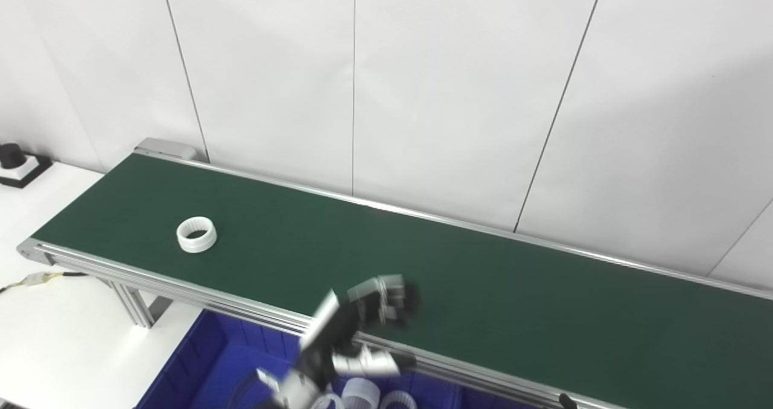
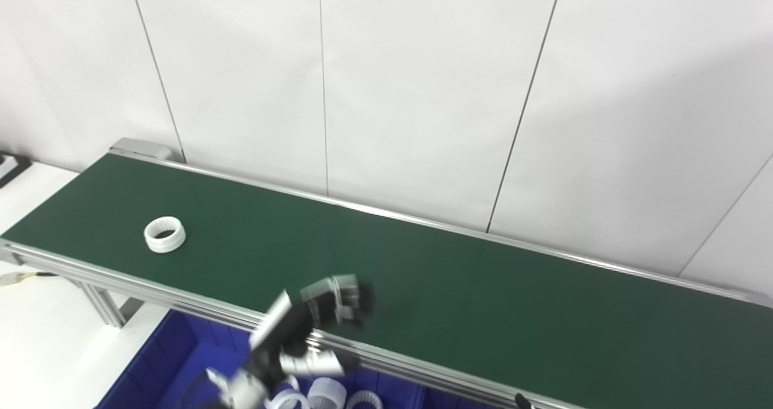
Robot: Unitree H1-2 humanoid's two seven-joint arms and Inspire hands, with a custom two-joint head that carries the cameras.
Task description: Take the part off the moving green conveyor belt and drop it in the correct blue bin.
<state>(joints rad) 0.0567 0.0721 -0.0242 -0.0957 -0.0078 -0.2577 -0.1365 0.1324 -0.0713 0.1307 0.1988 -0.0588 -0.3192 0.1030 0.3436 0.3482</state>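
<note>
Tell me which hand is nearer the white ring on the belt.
Left. The left hand hovers over the belt's near edge, to the right of the ring. The right hand is almost out of view.

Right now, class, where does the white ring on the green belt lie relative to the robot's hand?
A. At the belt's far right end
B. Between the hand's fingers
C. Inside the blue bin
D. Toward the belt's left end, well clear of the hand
D: the white ring rests flat near the left end of the green belt, apart from the left hand, which is blurred over the near edge.
</note>
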